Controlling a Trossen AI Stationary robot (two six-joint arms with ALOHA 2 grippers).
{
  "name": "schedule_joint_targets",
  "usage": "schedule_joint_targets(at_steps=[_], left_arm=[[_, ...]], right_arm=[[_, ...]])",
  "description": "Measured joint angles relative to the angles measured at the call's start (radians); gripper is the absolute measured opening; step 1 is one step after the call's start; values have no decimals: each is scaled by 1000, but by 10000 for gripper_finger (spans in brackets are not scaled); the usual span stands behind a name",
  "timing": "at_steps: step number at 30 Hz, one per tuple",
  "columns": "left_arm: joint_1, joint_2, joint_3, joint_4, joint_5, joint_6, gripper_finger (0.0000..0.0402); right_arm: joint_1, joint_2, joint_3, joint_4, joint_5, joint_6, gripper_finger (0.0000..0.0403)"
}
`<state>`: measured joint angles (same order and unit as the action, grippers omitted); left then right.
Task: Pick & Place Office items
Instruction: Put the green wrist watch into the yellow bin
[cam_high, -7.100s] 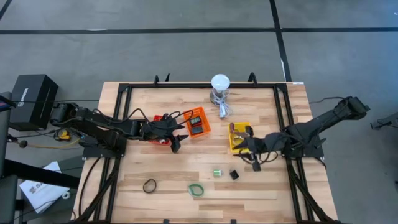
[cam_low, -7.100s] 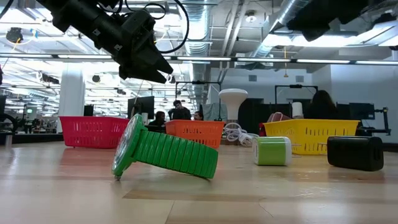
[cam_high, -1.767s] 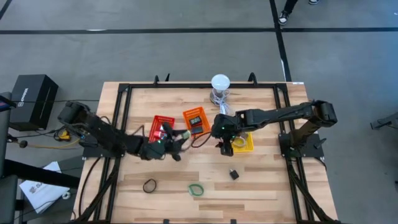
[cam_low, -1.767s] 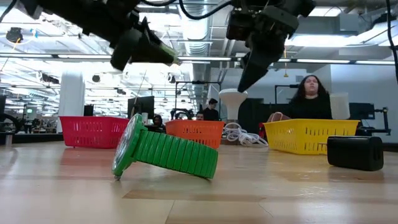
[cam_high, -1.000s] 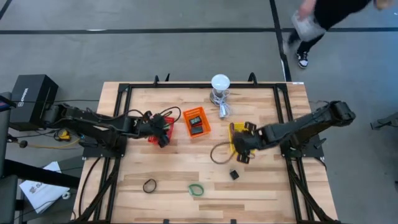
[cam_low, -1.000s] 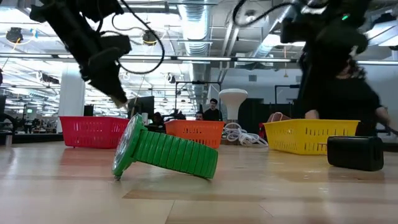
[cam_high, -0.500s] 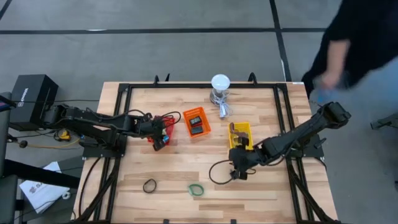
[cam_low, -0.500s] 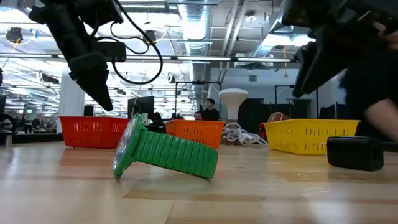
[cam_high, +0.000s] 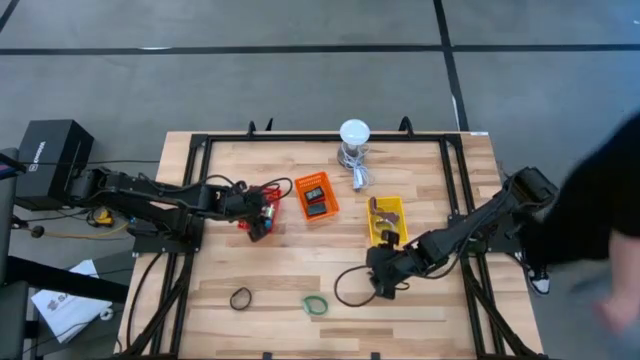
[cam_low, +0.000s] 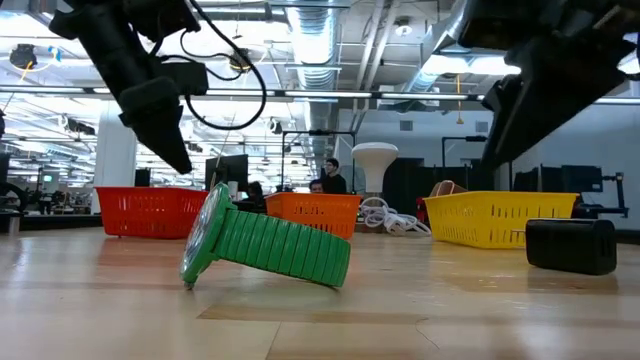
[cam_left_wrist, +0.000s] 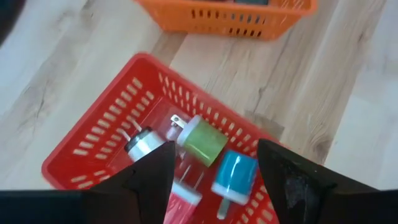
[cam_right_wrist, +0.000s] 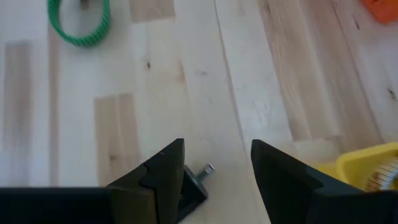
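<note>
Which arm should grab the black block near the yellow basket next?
The right. Its claw hangs open right over the black block, which shows between its fingers. The left claw is open across the table over the red basket.

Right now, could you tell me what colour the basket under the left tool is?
Red basket, clearest in the left wrist view.

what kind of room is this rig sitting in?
Probably a large open lab or industrial workspace. The low view shows exposed ceiling ducts and strip lights, with people at monitors behind the table. The high view shows a grey concrete floor marked with dark lines.
</note>
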<state>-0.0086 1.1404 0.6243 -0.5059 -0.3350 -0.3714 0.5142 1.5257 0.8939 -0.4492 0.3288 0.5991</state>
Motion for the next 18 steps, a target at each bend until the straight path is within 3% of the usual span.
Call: schedule_joint_targets(at_steps=[8, 18], left_arm=[[-27, 0, 0, 143, 113, 0, 207], [-152, 0, 0, 259, 126, 1, 194]], right_arm=[[1, 0, 0, 28, -16, 4, 178], [-26, 0, 0, 78, -16, -1, 176]])
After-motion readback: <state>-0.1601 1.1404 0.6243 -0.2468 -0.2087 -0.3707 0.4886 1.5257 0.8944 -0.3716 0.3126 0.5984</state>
